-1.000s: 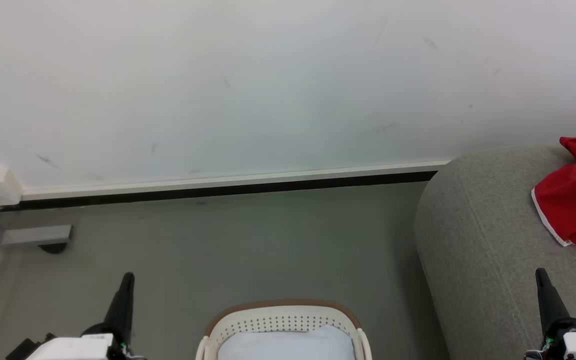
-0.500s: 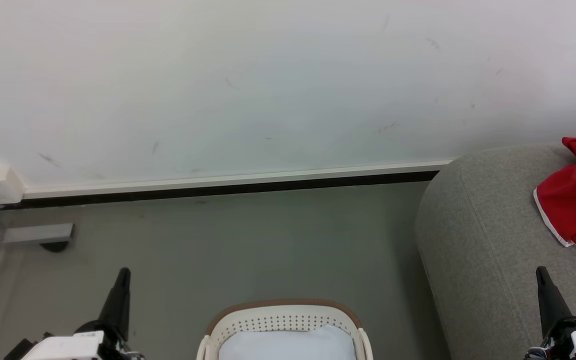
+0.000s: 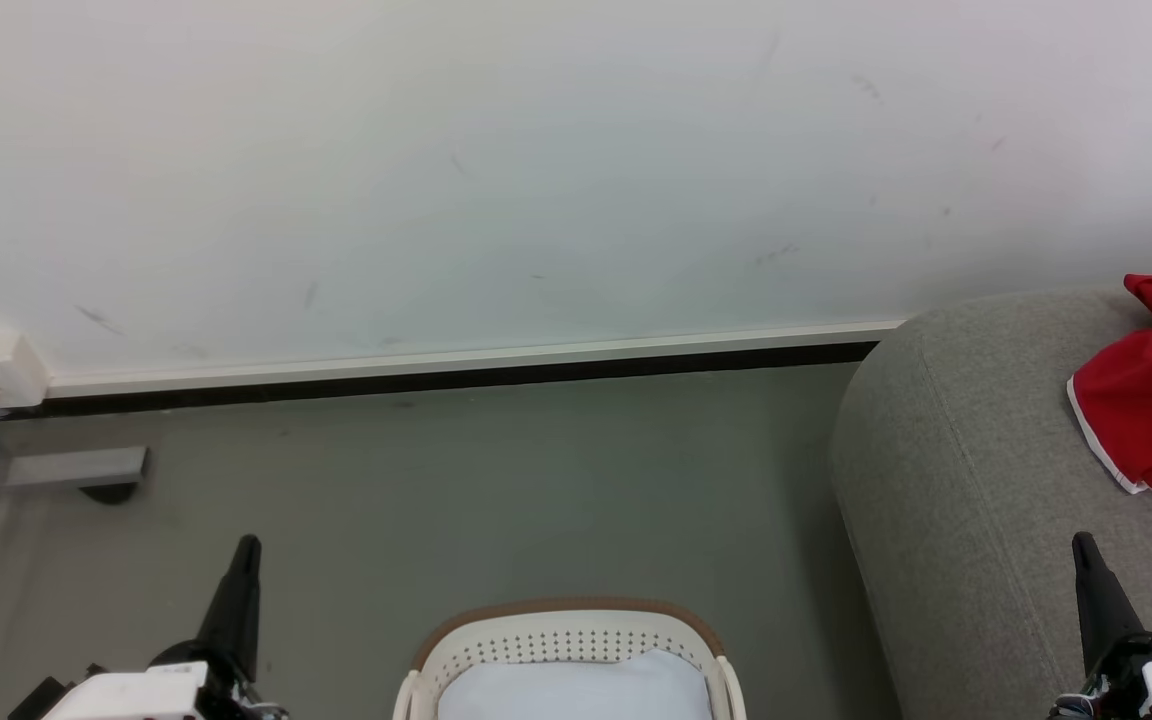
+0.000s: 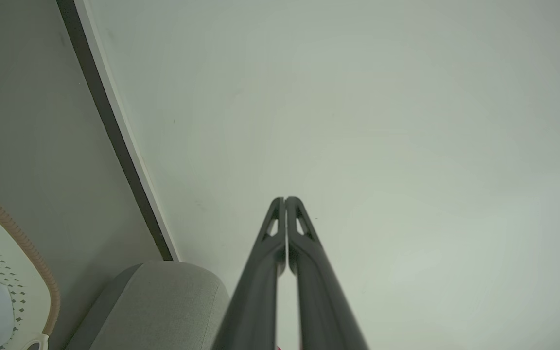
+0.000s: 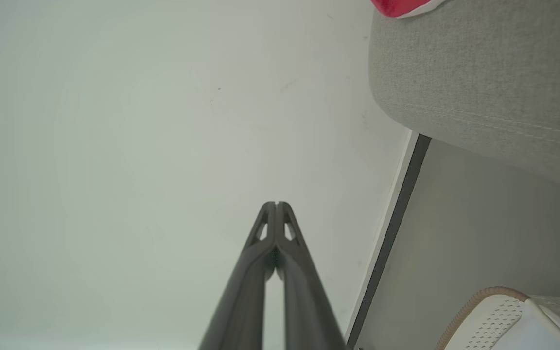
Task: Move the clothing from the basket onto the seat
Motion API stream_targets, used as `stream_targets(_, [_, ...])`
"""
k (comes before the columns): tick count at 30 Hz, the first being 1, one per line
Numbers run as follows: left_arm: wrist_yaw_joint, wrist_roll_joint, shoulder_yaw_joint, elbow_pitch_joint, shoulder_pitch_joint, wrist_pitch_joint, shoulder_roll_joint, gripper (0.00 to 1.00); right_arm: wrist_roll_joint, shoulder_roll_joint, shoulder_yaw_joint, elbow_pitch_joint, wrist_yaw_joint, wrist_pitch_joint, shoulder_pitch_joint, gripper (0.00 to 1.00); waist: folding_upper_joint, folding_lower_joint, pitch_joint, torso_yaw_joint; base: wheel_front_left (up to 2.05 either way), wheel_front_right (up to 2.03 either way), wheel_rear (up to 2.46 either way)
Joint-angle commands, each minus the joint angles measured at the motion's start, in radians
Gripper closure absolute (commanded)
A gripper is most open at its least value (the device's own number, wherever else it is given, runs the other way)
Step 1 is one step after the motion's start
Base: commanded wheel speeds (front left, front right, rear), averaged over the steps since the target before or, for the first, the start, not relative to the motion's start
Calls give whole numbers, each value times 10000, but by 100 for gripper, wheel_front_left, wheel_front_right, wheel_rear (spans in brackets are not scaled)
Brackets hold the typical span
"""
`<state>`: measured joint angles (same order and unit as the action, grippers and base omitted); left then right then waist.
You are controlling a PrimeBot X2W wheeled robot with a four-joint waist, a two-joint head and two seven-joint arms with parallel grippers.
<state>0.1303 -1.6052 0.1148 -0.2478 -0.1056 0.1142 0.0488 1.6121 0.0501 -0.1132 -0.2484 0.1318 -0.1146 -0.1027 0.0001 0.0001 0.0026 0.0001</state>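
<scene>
You have the clothing (image 3: 1148,405) lying on the seat (image 3: 956,480), at the far right edge of the head view. It is bright red fabric, crumpled into loose folds, with a thin white trim along its left and lower edge (the frame cuts it off, so no numerals can be read). The seat under it is light grey and woven, with a rounded corner and a stitched seam.

The basket (image 3: 561,645) stands on the grey floor (image 3: 436,480) to the seat's left, well apart from the red cloth. You can see its brown rim band, its white perforated wall and something pale bluish-white inside, which I cannot identify.

Your left gripper (image 3: 248,548) rises at the lower left over the floor, and your right gripper (image 3: 1082,545) at the lower right in front of the seat. Each has its fingers pressed together tip to tip with nothing between them, and both point toward the white wall (image 3: 536,180).
</scene>
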Motion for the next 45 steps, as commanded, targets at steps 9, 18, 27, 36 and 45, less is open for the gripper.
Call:
stream_targets(9, [26, -134, 23, 28, -88, 41, 24, 100, 10, -3, -44, 54, -21, -34, -130, 100, -1, -1, 0, -1, 0, 0, 0])
stream_targets(18, [26, -134, 22, 30, -87, 40, 24, 100, 10, -3, -43, 54, -21, -33, -130, 100, -1, -1, 0, -1, 0, 0, 0])
stream_targets(27, [26, -135, 22, 29, -87, 40, 24, 100, 11, -3, -42, 55, -21, -33, -129, 100, -1, -1, 0, -1, 0, 0, 0])
stream_targets(36, [26, -134, 21, 30, -87, 39, 24, 100, 11, -3, -41, 55, -21, -32, -129, 100, -1, -1, 0, -1, 0, 0, 0])
stream_targets(45, [26, -135, 20, 29, -87, 39, 24, 100, 12, -3, -41, 55, -21, -32, -128, 100, -1, -1, 0, -1, 0, 0, 0])
